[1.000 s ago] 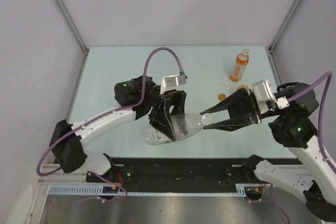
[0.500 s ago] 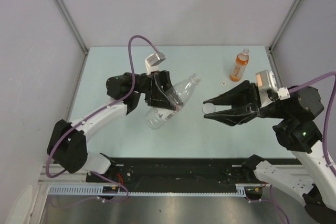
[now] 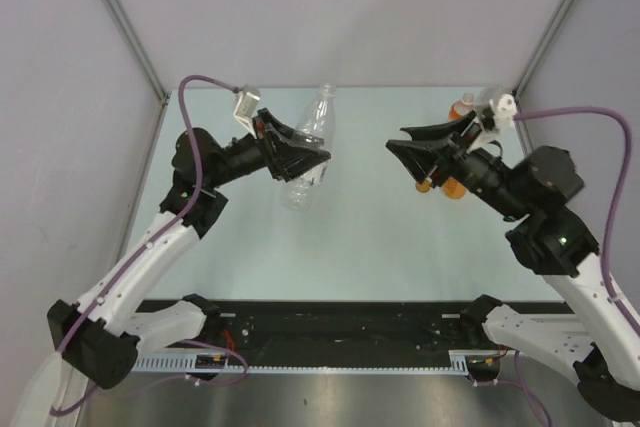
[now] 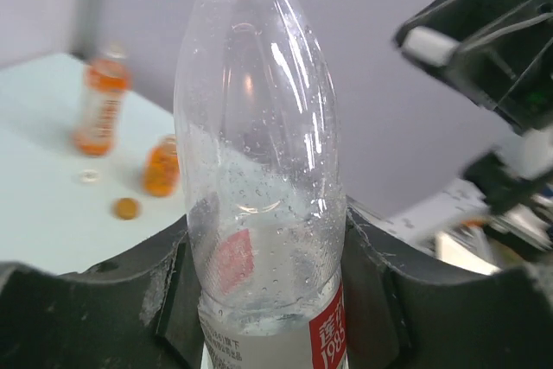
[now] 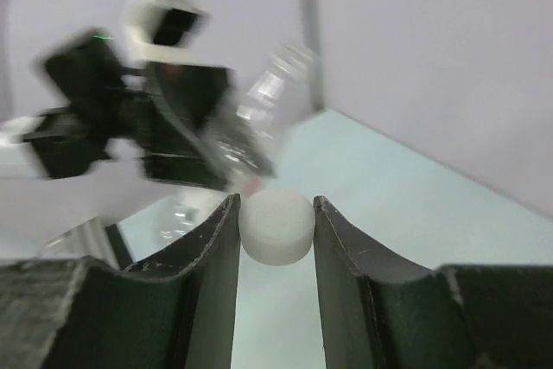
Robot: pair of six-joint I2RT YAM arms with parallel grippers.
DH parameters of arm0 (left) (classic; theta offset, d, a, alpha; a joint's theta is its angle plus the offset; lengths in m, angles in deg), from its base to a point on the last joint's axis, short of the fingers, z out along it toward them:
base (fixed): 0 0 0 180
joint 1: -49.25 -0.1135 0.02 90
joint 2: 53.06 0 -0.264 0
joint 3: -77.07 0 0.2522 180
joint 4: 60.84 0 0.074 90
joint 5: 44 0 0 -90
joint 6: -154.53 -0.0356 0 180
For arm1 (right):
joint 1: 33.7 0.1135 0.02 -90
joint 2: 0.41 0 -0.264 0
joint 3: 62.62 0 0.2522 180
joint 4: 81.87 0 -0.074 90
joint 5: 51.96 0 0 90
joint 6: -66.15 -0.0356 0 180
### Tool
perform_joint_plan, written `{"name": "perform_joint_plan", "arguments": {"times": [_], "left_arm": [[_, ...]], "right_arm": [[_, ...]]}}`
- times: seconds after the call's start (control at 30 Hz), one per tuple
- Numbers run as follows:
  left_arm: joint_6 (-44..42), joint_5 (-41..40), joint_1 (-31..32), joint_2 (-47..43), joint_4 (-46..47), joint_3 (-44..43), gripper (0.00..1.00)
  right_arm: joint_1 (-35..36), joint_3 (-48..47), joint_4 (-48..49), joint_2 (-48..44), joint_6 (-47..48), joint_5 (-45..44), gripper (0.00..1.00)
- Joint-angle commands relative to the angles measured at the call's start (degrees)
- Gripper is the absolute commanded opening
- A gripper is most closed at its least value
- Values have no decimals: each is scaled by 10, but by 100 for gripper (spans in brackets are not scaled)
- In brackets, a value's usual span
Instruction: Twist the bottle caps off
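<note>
Bright, even, diffuse light w/ faint shadows up top; my left cam shows white glare streaks on the clear bottle (image 4: 259, 170), orange bottles (image 4: 102, 114) behind it out of focus, & my right cam's bg past the white cap (image 5: 275, 226) is smeared.

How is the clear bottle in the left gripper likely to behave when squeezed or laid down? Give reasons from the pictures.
Probably light: the clear bottle looks empty, with only droplets inside. Its thin walls would likely dent under the left gripper, more so with its cap off. Being round, it may roll if laid on its side.
</note>
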Motion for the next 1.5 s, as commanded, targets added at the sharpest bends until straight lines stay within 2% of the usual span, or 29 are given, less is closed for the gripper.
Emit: {"name": "perform_joint_plan", "arguments": {"times": [0.0, 0.13, 0.17, 0.4, 0.53, 0.77, 1.03, 1.47], "left_arm": [[-159, -195, 3, -49, -186, -14, 0], [-166, -311, 2, -104, -203, 21, 0], [-169, -365, 3, -115, -203, 25, 0], [-181, -483, 4, -203, -238, 74, 0], [-183, -496, 12, -223, -244, 92, 0], [-180, -501, 13, -247, -263, 108, 0], [-179, -503, 16, -255, -269, 116, 1], [-177, -504, 17, -253, -267, 120, 2]], "right_arm": [[1, 52, -28, 48, -31, -229, 0], [1, 143, 27, 73, -74, -333, 0], [1, 187, 58, 78, -85, -376, 0], [1, 292, 215, 168, -122, -466, 0], [0, 295, 285, 256, -127, -469, 0], [-5, 273, 304, 414, -187, -430, 0], [-5, 272, 325, 479, -218, -426, 0], [-6, 233, 287, 566, -230, -414, 0]]}}
